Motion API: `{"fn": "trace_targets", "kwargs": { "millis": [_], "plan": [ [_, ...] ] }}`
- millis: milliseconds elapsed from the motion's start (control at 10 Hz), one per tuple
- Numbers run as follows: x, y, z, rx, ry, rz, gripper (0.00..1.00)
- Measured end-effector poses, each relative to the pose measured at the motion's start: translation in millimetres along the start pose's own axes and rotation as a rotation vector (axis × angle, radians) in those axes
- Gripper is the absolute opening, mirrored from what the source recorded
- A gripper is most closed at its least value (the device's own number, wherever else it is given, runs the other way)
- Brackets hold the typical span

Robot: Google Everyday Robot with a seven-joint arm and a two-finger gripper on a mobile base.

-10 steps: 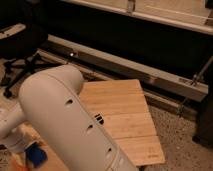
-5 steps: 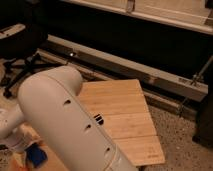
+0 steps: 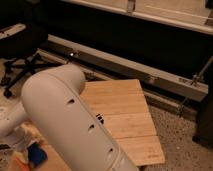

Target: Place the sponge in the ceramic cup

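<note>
Camera view: the arm (image 3: 75, 125) blocks much of the table (image 3: 125, 112). The sponge (image 3: 37, 154) shows at lower left, beneath the arm; no cup is visible. The gripper is hidden behind the arm, so I cannot tell whether it is open or closed. With so much hidden, a grasp or drop could miss.

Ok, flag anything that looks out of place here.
Nothing looks spilled or damaged. The odd part is the view: the robot's arm fills the foreground, hiding the claw and much of the wooden table. Only part of the blue sponge shows at lower left, and no cup is visible.
</note>
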Motion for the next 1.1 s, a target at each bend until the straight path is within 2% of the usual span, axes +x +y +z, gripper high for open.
{"fn": "trace_targets", "kwargs": {
  "millis": [600, 1100],
  "plan": [
    [-2.5, 5.0, -14.9, 0.015, -0.005, -0.051, 0.8],
    [-3.4, 5.7, -9.4, 0.047, -0.01, -0.087, 0.8]
  ]
}}
